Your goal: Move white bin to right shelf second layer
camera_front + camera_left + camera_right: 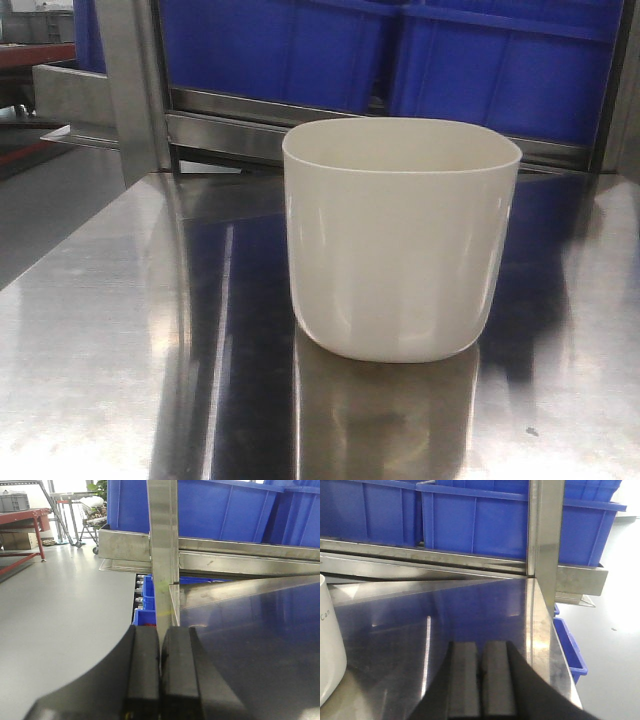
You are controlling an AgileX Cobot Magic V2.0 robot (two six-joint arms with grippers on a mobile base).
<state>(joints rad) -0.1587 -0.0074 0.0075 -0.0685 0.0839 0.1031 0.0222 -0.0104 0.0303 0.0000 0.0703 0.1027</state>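
Left gripper (160, 637): sitting clenched, pads pressing together with nothing between them; hanging at the left edge of the steel tabletop (250, 645), facing an upright post (162, 540).
White bin (400, 235): standing upright and open-mouthed on the tabletop, a little right of centre in the front view; showing only as a sliver at the left edge of the right wrist view; touching neither gripper.
Blue crates (300, 40): sitting on the rack level behind the bin, apart from it.
Right gripper (481, 650): likewise clenched on nothing, hovering over the tabletop to the bin's right, near the table's right edge.
Right shelf second layer: not showing clearly in any of the 3 views.
Step in hand: seemingly the very start, with reaching and grasping not yet begun.
Next move: probably calling for opening at least 1 gripper and closing in on the bin. Pinching over the rim is looking safer than squeezing the glossy, tapering walls. Then lifting clear before carrying rightward.
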